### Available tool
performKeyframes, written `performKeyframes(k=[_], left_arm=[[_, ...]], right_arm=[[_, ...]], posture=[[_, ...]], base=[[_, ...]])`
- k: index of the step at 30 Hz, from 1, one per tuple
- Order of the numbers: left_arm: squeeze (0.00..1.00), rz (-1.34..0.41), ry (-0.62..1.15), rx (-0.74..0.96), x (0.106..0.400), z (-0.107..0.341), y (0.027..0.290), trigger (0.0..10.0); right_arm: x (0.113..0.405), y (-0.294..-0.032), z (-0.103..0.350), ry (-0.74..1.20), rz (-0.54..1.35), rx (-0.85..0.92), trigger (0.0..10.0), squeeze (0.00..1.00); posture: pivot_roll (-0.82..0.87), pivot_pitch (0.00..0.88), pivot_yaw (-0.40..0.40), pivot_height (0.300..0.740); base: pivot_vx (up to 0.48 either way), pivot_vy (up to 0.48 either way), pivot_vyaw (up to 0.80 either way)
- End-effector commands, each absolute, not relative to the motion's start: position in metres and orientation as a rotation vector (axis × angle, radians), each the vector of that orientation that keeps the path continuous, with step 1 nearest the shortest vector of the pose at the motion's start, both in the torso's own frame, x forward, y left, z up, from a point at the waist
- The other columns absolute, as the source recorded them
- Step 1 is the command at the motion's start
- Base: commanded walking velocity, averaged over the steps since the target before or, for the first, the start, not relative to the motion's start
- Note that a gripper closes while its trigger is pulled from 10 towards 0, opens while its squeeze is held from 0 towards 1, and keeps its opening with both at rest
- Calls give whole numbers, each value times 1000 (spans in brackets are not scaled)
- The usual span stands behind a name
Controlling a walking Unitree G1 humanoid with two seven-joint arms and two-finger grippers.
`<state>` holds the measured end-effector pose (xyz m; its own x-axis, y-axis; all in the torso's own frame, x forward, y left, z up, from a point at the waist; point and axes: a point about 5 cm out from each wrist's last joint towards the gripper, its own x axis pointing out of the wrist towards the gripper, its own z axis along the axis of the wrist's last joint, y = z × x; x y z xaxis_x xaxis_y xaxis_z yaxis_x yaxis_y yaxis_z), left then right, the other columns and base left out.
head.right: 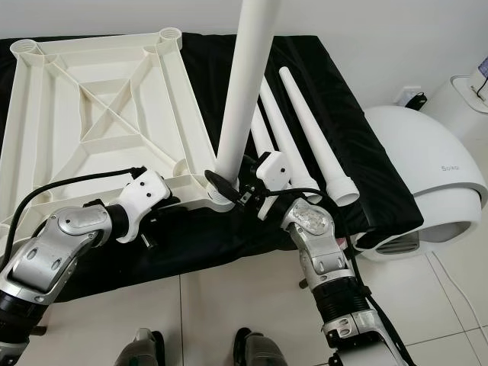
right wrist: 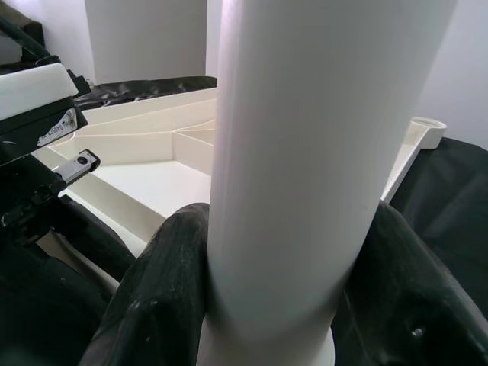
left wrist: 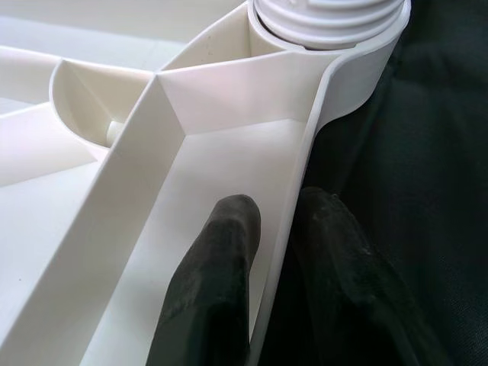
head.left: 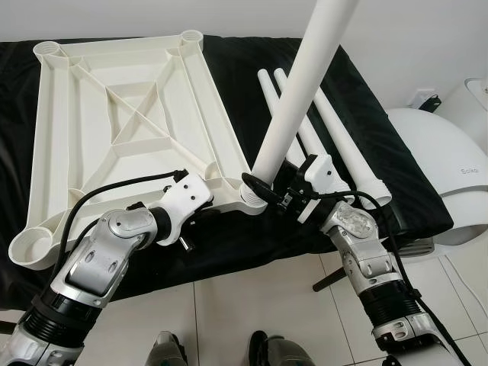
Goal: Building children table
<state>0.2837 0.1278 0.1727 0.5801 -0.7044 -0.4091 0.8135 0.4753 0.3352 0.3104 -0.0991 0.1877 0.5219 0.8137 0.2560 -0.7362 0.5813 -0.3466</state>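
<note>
A white tabletop lies upside down on a black cloth, ribs up, with round sockets at its corners. One white leg stands upright in the near right socket. My right gripper is shut on that leg near its base; its black fingers wrap both sides of the tube. My left gripper is shut on the tabletop's near rim, one finger inside the wall and one outside, just beside the same socket. Three more white legs lie on the cloth to the right.
The black cloth covers a low bench with white tiled floor in front. A white rounded appliance stands close on the right. My feet show at the bottom edge. A white wall runs behind.
</note>
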Motion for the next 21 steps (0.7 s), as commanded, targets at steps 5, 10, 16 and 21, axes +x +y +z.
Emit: performKeyframes(k=[5, 10, 16, 21], left_arm=[[0, -951, 240, 529, 279, 170, 128, 10000], [0, -951, 239, 528, 278, 170, 128, 10000], [0, -949, 239, 526, 277, 170, 128, 10000], [0, -947, 240, 526, 277, 170, 129, 10000]], right_arm=[[312, -101, 166, -298, 961, -236, 10000, 0], [315, -100, 166, -284, 956, -221, 10000, 0], [319, -99, 167, -276, 942, -192, 10000, 0], [320, -99, 168, -280, 937, -188, 10000, 0]], posture=[[75, 187, -83, 740], [78, 185, -85, 740], [83, 185, -88, 740], [84, 186, -89, 740]], base=[[0, 0, 0], [0, 0, 0], [0, 0, 0], [0, 0, 0]])
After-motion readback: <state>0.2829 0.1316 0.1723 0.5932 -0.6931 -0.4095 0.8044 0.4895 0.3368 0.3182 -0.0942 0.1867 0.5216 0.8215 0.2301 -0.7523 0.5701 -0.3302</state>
